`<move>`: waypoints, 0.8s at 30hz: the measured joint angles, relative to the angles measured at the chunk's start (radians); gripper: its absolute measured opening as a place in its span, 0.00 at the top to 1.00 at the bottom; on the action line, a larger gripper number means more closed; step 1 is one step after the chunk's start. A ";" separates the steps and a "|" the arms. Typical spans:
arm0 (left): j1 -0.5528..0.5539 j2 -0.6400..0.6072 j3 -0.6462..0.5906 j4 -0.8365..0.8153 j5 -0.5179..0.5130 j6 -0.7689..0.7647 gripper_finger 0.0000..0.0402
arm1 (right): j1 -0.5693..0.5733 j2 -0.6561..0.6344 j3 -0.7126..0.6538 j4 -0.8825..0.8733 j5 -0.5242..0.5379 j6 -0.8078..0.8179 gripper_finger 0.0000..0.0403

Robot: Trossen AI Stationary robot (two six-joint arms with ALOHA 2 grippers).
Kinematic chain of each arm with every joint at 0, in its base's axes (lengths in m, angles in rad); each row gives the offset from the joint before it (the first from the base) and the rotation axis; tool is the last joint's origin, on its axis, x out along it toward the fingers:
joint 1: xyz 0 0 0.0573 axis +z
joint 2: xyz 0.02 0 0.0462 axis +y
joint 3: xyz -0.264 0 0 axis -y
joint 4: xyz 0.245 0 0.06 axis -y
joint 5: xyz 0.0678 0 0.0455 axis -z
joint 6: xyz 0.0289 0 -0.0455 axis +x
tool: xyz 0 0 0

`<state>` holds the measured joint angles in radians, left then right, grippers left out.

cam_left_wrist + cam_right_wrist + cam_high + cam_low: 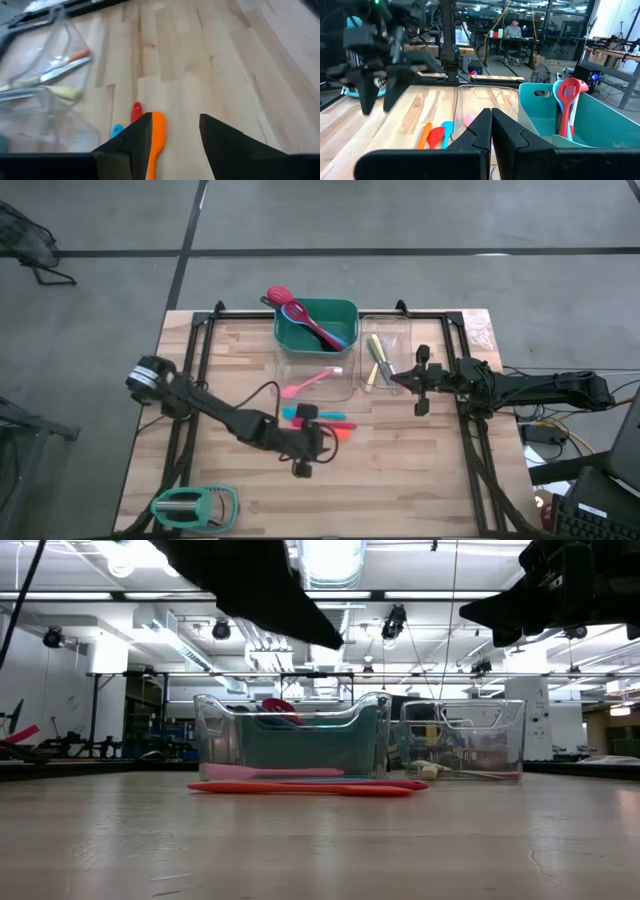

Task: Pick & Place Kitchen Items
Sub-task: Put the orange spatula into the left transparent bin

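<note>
Left gripper (318, 438) stands above the table (420, 480) with its jaws parted, holding nothing. Just ahead of its fingertips lie three utensils side by side: one orange spatula (156, 137), one red utensil (135, 111), one blue utensil (116, 130). Beyond them, one pink spoon (312, 382) lies in a clear bin (345, 388). The green bin (340, 311) holds one red slotted turner (567, 102) and blue and pink pieces. Right gripper (422, 381), clenched and empty, hovers beside a second clear bin (403, 332) holding pale-handled utensils (376, 360).
</note>
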<state>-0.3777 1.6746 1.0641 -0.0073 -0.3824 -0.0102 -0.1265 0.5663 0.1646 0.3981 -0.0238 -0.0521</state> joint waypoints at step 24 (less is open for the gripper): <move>0.075 0.354 0.202 0.007 0.050 0.035 0.58 | 0.000 0.000 0.000 -0.002 0.000 0.000 0.98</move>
<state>-0.3028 2.0285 1.2664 -0.0004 -0.3328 0.0251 -0.1266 0.5659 0.1646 0.3964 -0.0237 -0.0525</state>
